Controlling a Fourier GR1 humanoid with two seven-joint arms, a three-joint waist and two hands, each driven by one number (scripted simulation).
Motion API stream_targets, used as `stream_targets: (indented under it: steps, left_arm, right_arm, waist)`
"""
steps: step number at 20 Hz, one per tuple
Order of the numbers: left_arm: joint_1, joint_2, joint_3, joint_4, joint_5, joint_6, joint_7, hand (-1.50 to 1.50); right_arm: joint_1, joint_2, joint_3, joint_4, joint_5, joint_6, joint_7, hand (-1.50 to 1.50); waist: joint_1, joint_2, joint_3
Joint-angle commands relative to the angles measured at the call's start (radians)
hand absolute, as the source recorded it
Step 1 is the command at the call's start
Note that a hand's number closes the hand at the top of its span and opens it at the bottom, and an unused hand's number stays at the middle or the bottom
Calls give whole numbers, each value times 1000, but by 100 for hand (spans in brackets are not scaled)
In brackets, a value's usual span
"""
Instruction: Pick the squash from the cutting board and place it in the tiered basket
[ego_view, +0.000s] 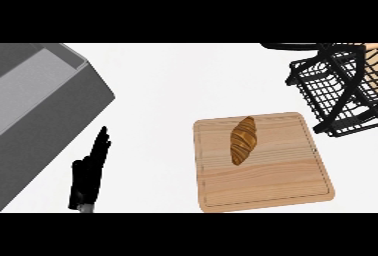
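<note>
A long brown, striped squash (243, 139) lies untouched on the cutting board (280, 190), resting in the board's upper left part with its tip pointing toward one o'clock. The pale wooden board sits on the white counter (184, 80), low and right of centre. From the squash, the black wire tiered basket (332, 87) stands at about two o'clock, its lower corner just beside the board's upper right corner; whether the two touch cannot be told. A grey block-shaped fixture (44, 115) fills the frame at nine to ten o'clock.

The left hand (90, 170) shows at roughly eight o'clock from the squash, well apart from the board, fingers straight and released, holding nothing. The right hand is not in view.

The task appears to be at its very start: the pick has not begun, and nothing is in the basket that can be seen. The next move likely calls for a hand to come over the board, line up across the squash's narrow width, and close around its middle before carrying it up toward the basket at two o'clock
</note>
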Motion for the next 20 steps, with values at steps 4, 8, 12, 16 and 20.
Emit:
stream_targets:
  steps: [4,8,12,16,20]
  left_arm:
    - [4,-20,-4,49,-1,-13,-18,0]
    - [5,14,26,28,21,-46,-11,0]
    - [46,-2,-12,-31,-16,-18,5,0]
    - [24,3,23,16,3,-29,0,0]
    - [38,17,45,22,14,-35,-12,0]
  right_arm:
    - [8,48,-148,119,-175,-276,-55,-150]
    - [-33,37,-195,169,-291,-378,-147,-150]
    - [-44,60,-198,141,-345,-503,-200,-150]
    - [-24,91,-176,43,-369,-594,-252,-150]
    - [38,49,-199,-87,-270,-669,-186,-150]
  waist:
    - [3,8,1]
    - [8,7,0]
    - [9,3,0]
    - [-4,0,-1]
    - [-23,-6,-3]
